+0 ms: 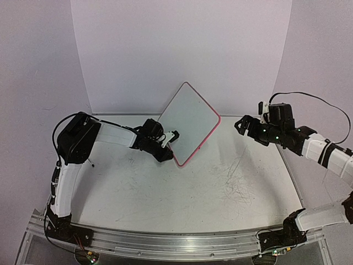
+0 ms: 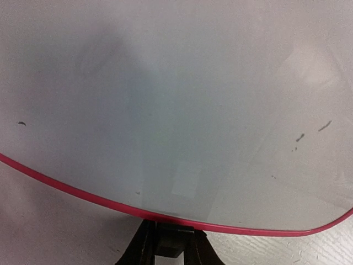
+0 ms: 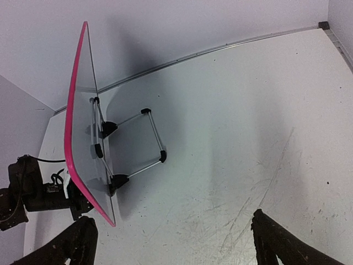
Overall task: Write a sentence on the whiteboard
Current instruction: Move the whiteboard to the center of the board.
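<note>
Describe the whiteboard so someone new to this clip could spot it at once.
On the scuffed white table, look at the far middle. The whiteboard stands there, propped on a wire stand, by the left hand. Its pink-red rim sets it apart from the table.

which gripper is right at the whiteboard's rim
The left gripper: its fingers reach the whiteboard's red rim. The right gripper hangs open off the board's other side, touching nothing.

We see the small white rectangular board with a pink-red rim (image 1: 190,121) standing tilted, our left gripper (image 1: 173,136) at its lower-left edge, right gripper (image 1: 240,125) well apart.
</note>
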Robot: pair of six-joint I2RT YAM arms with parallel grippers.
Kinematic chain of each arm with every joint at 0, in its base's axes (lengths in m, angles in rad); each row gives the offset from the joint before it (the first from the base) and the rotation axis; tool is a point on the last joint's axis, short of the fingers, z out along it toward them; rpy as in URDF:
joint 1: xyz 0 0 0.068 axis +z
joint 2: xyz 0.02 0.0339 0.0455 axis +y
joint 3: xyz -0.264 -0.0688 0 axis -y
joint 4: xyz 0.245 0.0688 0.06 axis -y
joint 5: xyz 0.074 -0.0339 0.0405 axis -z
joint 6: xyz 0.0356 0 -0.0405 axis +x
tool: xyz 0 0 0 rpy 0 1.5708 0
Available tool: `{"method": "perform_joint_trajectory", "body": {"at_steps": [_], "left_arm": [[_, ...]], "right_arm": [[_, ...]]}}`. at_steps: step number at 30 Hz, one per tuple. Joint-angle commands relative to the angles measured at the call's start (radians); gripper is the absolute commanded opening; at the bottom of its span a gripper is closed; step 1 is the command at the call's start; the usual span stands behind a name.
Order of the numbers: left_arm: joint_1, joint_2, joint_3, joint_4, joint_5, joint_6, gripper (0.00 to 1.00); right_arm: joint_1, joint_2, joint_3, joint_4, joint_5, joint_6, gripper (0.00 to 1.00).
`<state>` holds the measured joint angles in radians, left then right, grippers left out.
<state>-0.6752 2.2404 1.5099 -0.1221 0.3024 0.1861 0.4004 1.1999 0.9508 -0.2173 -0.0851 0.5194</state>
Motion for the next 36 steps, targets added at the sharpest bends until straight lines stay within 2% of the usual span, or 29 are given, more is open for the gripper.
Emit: {"method": "perform_joint_trajectory", "body": {"at_steps": [1, 3, 7, 13, 16, 21, 27, 31, 36], "left_arm": [[-0.084, 0.015, 0.039, 0.079, -0.059, -0.122, 0.17], [-0.121, 0.020, 0.039, 0.102, -0.122, -0.167, 0.16], [-0.201, 0.048, 0.070, 0.117, -0.254, -0.333, 0.15], [-0.318, 0.140, 0.185, 0.117, -0.431, -0.527, 0.14], [-0.357, 0.187, 0.257, 0.113, -0.448, -0.572, 0.16], [-0.383, 0.209, 0.313, 0.104, -0.458, -0.582, 0.29], [-0.376, 0.071, 0.176, 0.099, -0.502, -0.524, 0.52], [-0.311, -0.072, 0.041, 0.094, -0.460, -0.504, 0.69], [-0.183, -0.189, -0.099, 0.084, -0.348, -0.483, 0.78]], "right_arm": [[0.006, -0.035, -0.008, -0.005, 0.124, 0.085, 0.98], [0.006, -0.059, -0.016, -0.034, 0.214, 0.120, 0.98], [0.006, -0.145, -0.051, -0.044, 0.300, 0.126, 0.98], [0.006, -0.232, -0.075, -0.051, 0.303, 0.086, 0.98], [0.006, -0.212, -0.072, -0.062, 0.273, 0.053, 0.98], [0.019, -0.150, -0.064, -0.070, 0.196, 0.048, 0.98], [0.059, -0.092, -0.067, -0.033, 0.164, 0.063, 0.98], [0.079, -0.055, -0.049, -0.008, 0.144, 0.050, 0.98], [0.107, -0.003, -0.023, 0.025, 0.102, 0.025, 0.98]]}}
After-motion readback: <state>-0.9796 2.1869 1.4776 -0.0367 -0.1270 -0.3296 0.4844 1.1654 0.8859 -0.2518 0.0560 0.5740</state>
